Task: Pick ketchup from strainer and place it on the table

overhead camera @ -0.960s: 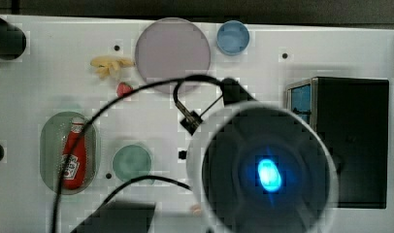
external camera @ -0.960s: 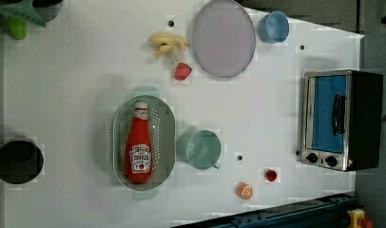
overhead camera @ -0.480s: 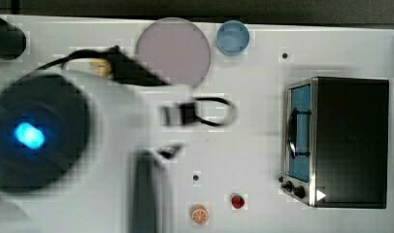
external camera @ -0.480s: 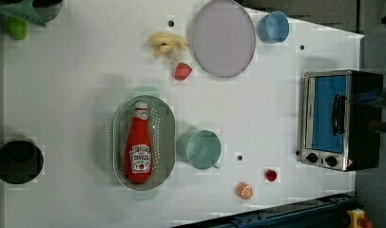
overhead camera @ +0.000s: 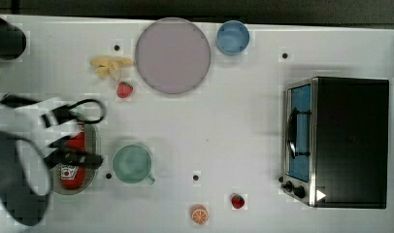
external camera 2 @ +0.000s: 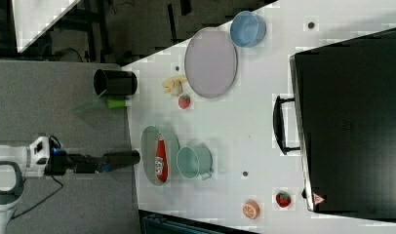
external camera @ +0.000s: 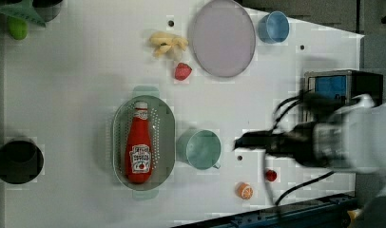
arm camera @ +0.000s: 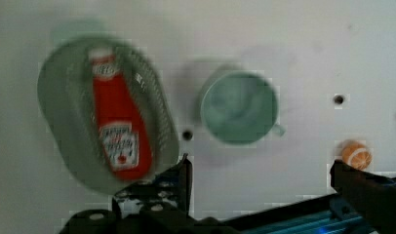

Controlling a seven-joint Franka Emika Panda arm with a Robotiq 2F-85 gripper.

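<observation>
The red ketchup [external camera: 139, 152] bottle, white cap and white label, lies lengthwise in the pale green oval strainer [external camera: 119, 142] on the white table [external camera: 72, 95]. It also shows as ketchup [arm camera: 117, 122] in the strainer [arm camera: 54, 97] in the wrist view, and as ketchup [external camera 2: 160, 158]. My gripper [arm camera: 259, 165] is open, its fingers wide apart with nothing between them, and it hangs above the table clear of the bottle. In the left view my gripper [external camera: 241, 141] reaches in from the left view's right, beside the mug. In the top view my blurred arm covers part of the ketchup [overhead camera: 73, 172].
A green mug [external camera: 198, 149] stands right beside the strainer. A grey-lilac plate [external camera: 223, 38], blue bowl [external camera: 273, 27], yellow fruit [external camera: 167, 43] and strawberry [external camera: 182, 71] lie further off. An orange half [external camera: 244, 191], a second strawberry [external camera: 271, 175], a toaster oven [overhead camera: 340, 141] and a black cup [external camera: 17, 161] ring the table.
My arm has swept across the top view from right to left and now sits over the strainer. In the left view it has come in from the right. The ketchup has not moved.
</observation>
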